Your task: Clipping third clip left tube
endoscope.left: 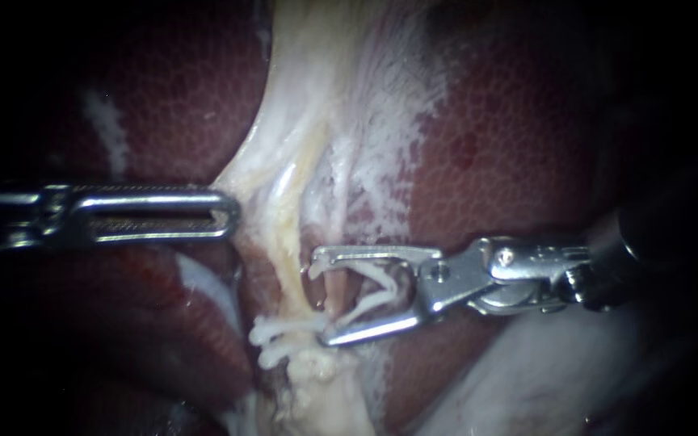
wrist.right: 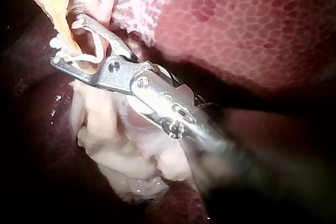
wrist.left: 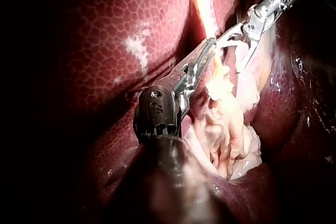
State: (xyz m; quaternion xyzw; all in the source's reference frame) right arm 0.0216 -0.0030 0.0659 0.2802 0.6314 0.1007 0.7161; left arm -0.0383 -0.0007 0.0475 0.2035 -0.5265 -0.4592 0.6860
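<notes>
The left tube (endoscope.left: pixel 291 242), a yellowish strand, runs down through pale tissue between liver lobes. Two white clips (endoscope.left: pixel 284 329) sit across it low down. Just above them my right instrument (endoscope.left: pixel 321 299) reaches in from the right, its jaws standing wide apart with a white open clip (endoscope.left: pixel 375 284) seated between them, its tips just right of the strand. The same jaws show in the right wrist view (wrist.right: pixel 68 40) and ahead of my left instrument (wrist.left: pixel 233 51). My left instrument (endoscope.left: pixel 232 214) comes from the left, its slotted jaws together on the edge of the pale tissue (endoscope.left: pixel 252 182), pulling it sideways.
Dark red liver (endoscope.left: pixel 510 145) lies on both sides of the pale band. Below the clips sits a lump of ragged pale tissue (wrist.left: pixel 231 129), also seen under my right instrument (wrist.right: pixel 121 150). The pictures' edges are dark.
</notes>
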